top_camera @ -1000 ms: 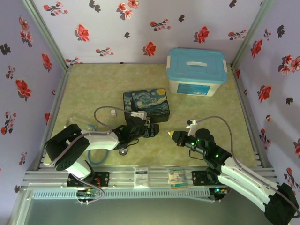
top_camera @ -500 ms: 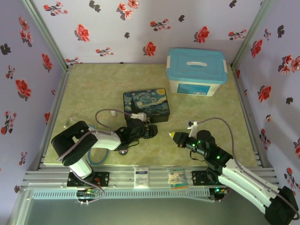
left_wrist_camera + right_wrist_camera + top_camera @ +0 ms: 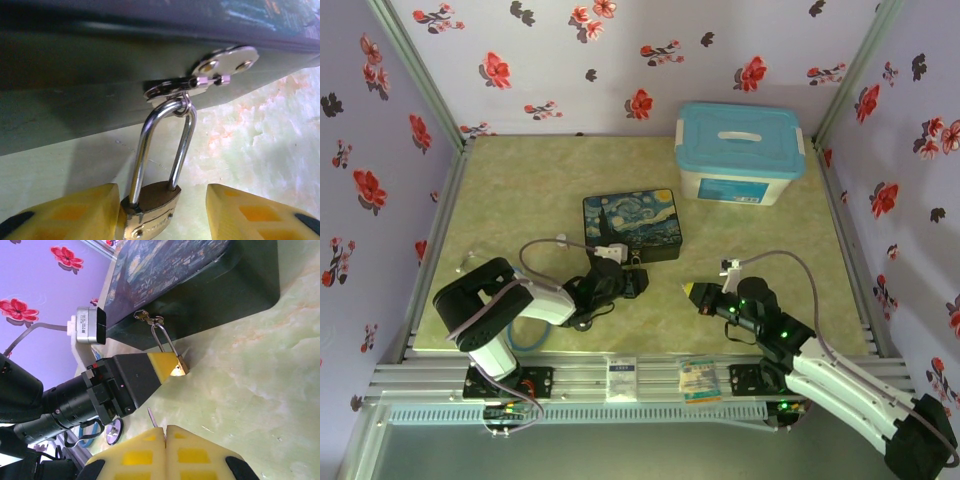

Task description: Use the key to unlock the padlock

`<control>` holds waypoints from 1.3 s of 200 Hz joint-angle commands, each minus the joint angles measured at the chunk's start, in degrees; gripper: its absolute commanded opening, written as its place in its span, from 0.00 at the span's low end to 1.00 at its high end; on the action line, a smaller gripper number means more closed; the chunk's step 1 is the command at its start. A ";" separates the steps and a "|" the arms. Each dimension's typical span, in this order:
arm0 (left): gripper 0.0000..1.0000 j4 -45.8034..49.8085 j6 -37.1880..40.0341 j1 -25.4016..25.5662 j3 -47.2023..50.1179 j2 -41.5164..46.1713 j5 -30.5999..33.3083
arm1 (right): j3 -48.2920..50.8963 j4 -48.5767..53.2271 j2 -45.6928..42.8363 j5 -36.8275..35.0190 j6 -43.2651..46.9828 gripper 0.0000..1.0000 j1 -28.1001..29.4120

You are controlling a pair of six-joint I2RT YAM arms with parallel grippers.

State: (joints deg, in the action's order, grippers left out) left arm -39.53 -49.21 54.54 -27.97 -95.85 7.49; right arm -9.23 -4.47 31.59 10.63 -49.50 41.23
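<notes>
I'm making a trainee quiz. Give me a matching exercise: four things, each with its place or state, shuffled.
1 small brass padlock
2 thin grey metal key
3 dark blue painted tin
4 white plastic box, light-blue lid

A pinched in the shut right gripper
B back right
C hanging from the tin, between the left gripper's open fingers
D centre

Pairs: 1-C, 2-A, 3-D, 4-B

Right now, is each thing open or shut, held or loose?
painted tin: lid shut, hasp fastened.
padlock: shackle shut, hanging from the hasp.
left gripper: open around the padlock, one finger touching it.
right gripper: shut on the key.
key: pinched, not in the padlock.
blue-lidded box: lid on.
</notes>
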 commanded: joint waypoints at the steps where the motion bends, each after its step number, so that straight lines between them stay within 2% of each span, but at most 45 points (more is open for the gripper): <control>1: 0.44 -1.29 -1.58 1.21 2.01 -0.96 1.19 | 0.69 -1.98 0.98 -1.05 0.10 0.00 -0.41; 24: 0.43 -2.42 -2.53 1.52 2.91 -0.74 1.21 | 0.94 -2.98 2.04 -1.14 -0.08 0.00 -0.36; 57: 0.34 -2.95 -2.93 1.79 3.71 0.04 1.72 | 1.02 -3.51 2.90 -1.40 -0.08 0.00 -0.36; 90: 0.31 -1.76 -1.95 1.78 2.74 -0.33 1.92 | 1.17 -5.32 5.12 -1.26 -0.46 0.00 -0.36; 110: 0.32 -1.44 -1.68 1.80 2.16 -0.74 1.79 | 1.44 -8.06 7.86 -0.75 -1.44 0.00 -0.36; 129: 0.43 -2.17 -1.77 1.84 2.02 -1.25 1.95 | 2.06 -11.73 10.81 -0.31 -2.67 0.00 -0.36; 171: 0.38 -2.66 -2.11 1.96 0.37 -3.19 1.11 | 1.76 -14.86 13.99 -0.17 -2.89 0.00 -0.36; 188: 0.39 -1.38 -3.04 2.06 0.02 -3.46 1.80 | 1.75 -14.38 13.63 -0.18 -2.76 0.00 -0.36; 211: 0.33 0.62 -3.51 2.14 -1.21 -4.77 2.51 | 2.37 -13.81 12.89 -0.76 -2.72 0.00 -0.37; 241: 0.15 1.32 -4.38 2.15 -1.56 -5.32 3.37 | 2.82 -11.88 11.91 -1.68 -2.71 0.00 -0.36; 260: 0.10 3.06 -4.91 2.14 -2.01 -3.96 3.76 | 2.74 -10.49 13.05 -3.82 -3.89 0.00 -0.36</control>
State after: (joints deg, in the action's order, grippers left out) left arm -42.41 -53.10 56.38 -29.52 -99.59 9.72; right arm -7.33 -16.43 44.18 10.11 -51.66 41.23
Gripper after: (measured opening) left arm 0.125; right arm 0.065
